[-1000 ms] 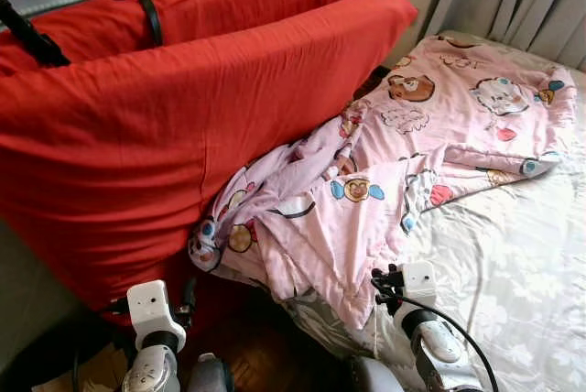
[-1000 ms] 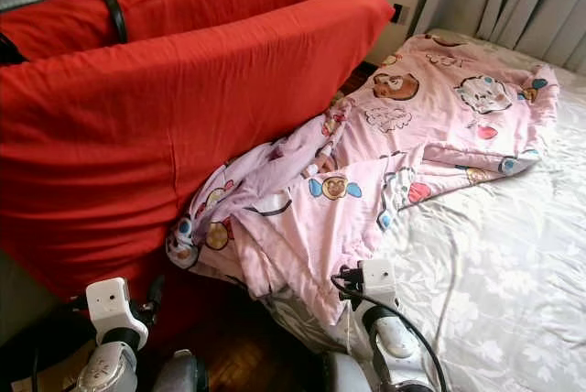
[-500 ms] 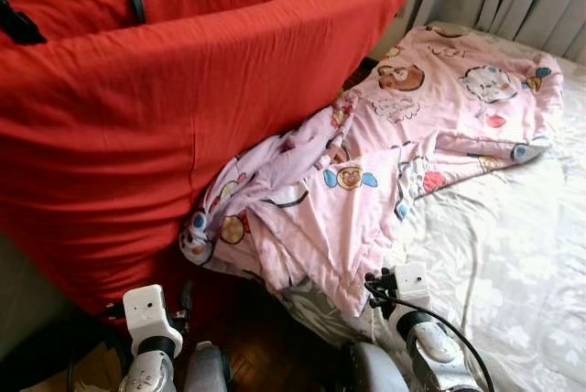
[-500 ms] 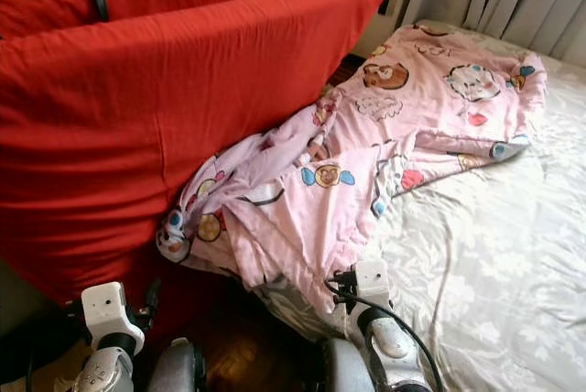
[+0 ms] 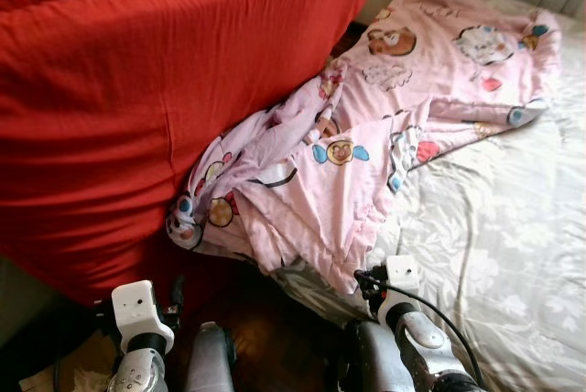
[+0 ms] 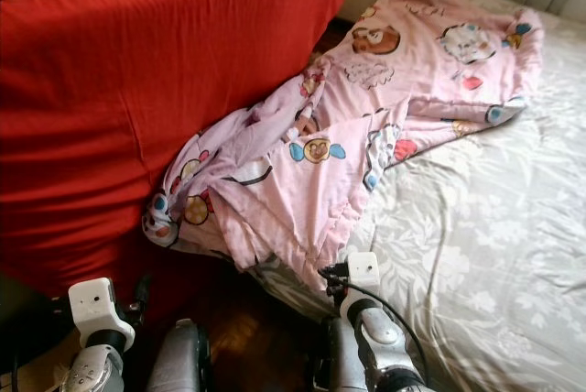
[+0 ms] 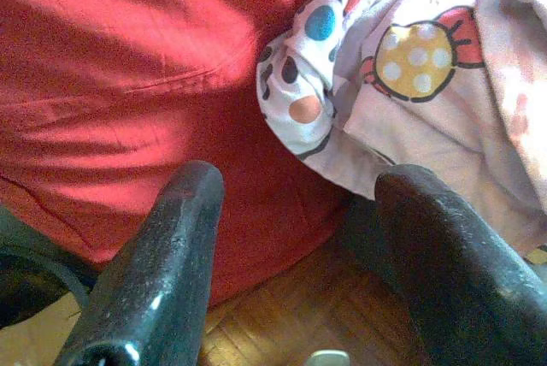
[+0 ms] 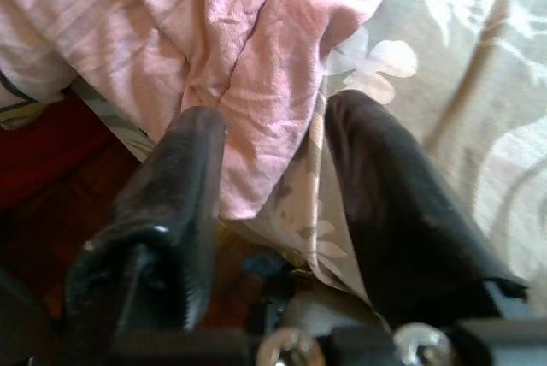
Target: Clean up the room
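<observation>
Robot is facing the bed edge, getting ready to take hold of the rumpled pink cartoon blanket (image 5: pixel 366 136).

The blanket is lying half on the grey floral bedsheet (image 5: pixel 494 227) and half spilling over the bed's side against the big red cushion (image 5: pixel 137 108), its lowest corner hanging just above the dark wood floor (image 5: pixel 265 355). Judging by this, the step in hand is the approach; the next move is calling for a reach to that drooping hem. The left gripper (image 7: pixel 299 238) is hovering with fingers spread apart, empty, near the spotted fold by the cushion; the right gripper (image 8: pixel 273 186) is likewise gaping, its fingers straddling the blanket's edge without pinching it. The wrist views are revealing this closeness to cloth, while the head views are giving the whole spread of the blanket.
</observation>
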